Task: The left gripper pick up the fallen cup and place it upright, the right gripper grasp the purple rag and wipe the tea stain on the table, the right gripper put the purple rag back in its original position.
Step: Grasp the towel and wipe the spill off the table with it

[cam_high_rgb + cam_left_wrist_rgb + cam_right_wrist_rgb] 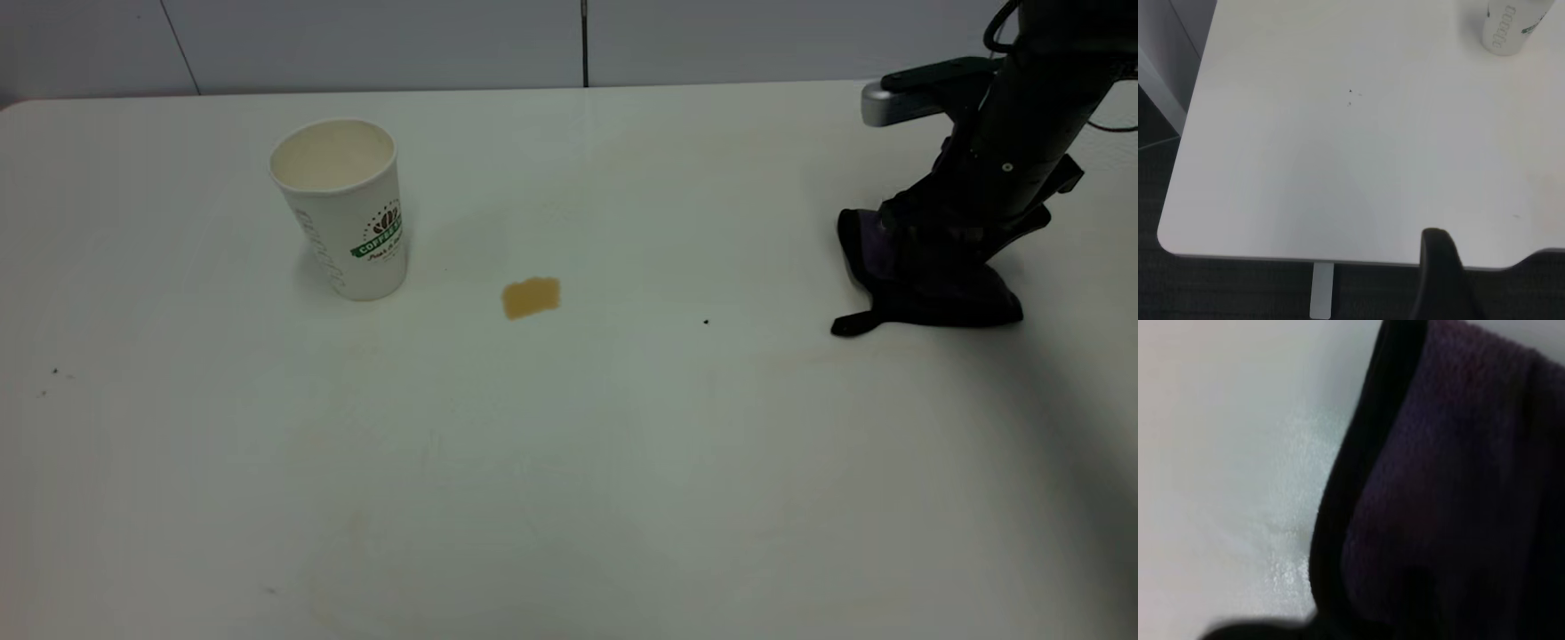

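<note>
Right hand [933,258] down on purple rag [925,293], arm steeply angled

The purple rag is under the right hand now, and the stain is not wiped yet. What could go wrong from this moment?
1. The right hand is pressed down on the purple rag; it may catch only a fold, so the rag could slip out during the sweep.
2. The tea stain lies close to the upright cup, so a wide wipe might knock it over again.
3. A loose rag corner trails and could smear tea.
</note>
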